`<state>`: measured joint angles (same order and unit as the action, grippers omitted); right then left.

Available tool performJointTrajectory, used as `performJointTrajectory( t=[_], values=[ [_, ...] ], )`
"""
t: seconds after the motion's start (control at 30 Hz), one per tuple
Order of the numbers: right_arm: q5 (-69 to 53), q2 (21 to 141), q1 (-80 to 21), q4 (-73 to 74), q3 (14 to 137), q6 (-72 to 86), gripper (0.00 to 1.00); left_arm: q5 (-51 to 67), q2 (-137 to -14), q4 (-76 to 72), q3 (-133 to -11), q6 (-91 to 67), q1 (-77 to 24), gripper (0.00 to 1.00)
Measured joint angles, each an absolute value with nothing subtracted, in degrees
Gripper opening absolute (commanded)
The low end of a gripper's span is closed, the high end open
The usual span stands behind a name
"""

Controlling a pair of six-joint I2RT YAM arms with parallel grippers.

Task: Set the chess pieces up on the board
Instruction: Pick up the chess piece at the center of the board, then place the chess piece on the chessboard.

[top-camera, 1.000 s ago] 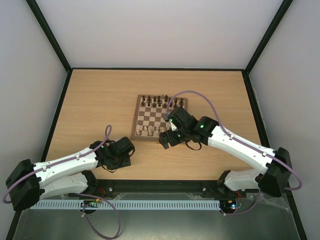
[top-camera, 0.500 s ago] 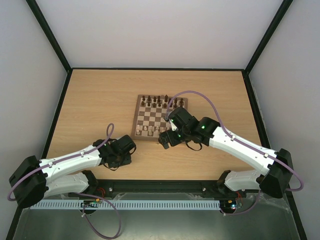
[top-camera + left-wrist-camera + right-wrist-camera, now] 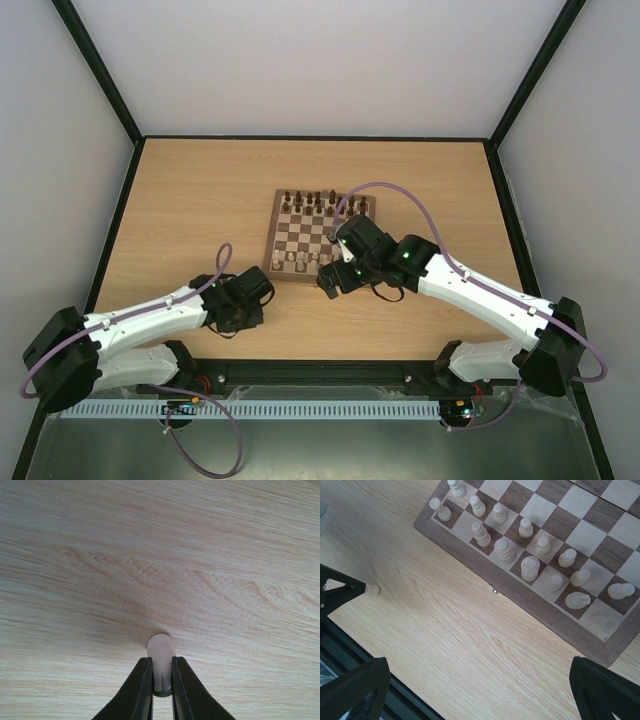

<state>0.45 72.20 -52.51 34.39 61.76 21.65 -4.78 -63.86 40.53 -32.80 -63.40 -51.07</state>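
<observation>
Pale chess pieces (image 3: 530, 568) stand on board (image 3: 532, 601)

The board (image 3: 310, 236) sits in the middle of the surface (image 3: 190, 200), which lies bare to the board's left, behind it and to its right, so a hand can come in from any of those sides. On the board, the pale pieces (image 3: 530, 569) crowd the near rows and the dark pieces (image 3: 310, 200) the far rows; the ranks between stand free. The right hand (image 3: 327, 284), fingers spread wide, hangs at the board's near edge, and its arm covers the near-right corner. A purple cable (image 3: 392, 187) arches above the far-right corner. The left hand (image 3: 161, 662), clamped on a pale piece (image 3: 160, 650), sits low near the near-left corner, with a bare strip between the two hands.
</observation>
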Motion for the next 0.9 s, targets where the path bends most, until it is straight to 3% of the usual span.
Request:
performJointTrajectory(
  t=[0.13,0.5,0.9],
  values=[
    [0.6,72.2,-52.5,34.4,61.8,21.6,0.99,-5.6,-67.8,43.6,-38.0,-60.9,-50.9,0.06],
    [4.3,72.0,-52.5,35.1,61.8,22.0,0.99,-7.7,-90.4,45.6,-66.1,-45.1,-47.4,0.07],
    [7.2,72.1,-52.5,36.1,61.9,22.3,0.99,-7.5,-100.1,45.7,-73.7,-35.0,-44.4,0.08]
  ],
)
